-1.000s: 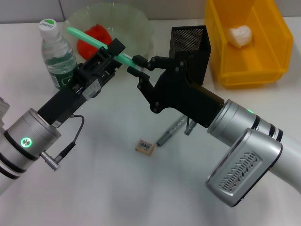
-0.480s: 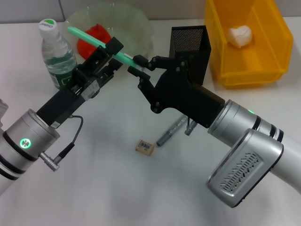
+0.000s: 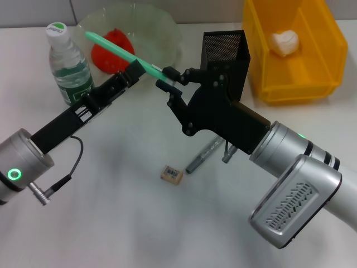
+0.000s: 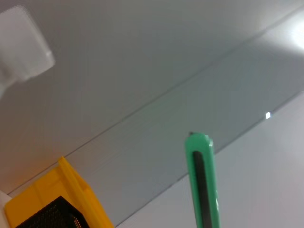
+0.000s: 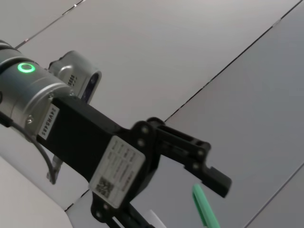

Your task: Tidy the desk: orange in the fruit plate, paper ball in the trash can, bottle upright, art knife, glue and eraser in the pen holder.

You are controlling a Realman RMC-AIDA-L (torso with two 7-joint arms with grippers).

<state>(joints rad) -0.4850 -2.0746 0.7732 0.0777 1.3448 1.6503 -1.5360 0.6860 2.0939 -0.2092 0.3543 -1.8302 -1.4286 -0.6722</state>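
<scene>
The art knife [image 3: 120,49] is held by the right pincer [image 3: 166,78].

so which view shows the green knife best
The head view: the whole green knife shows, held by the right gripper. The left wrist view shows only one end; the right wrist view, a sliver.

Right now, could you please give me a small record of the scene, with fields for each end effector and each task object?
left end effector: raised above the table, open, not holding the art knife
right end effector: at one end of the knife, fingers closed around it
art knife: green, held in the air by the right end effector
orange: in the fruit plate
bottle: upright
paper ball: in the yellow bin
eraser: on the table
glue: lying on the table
pen holder: upright
</scene>
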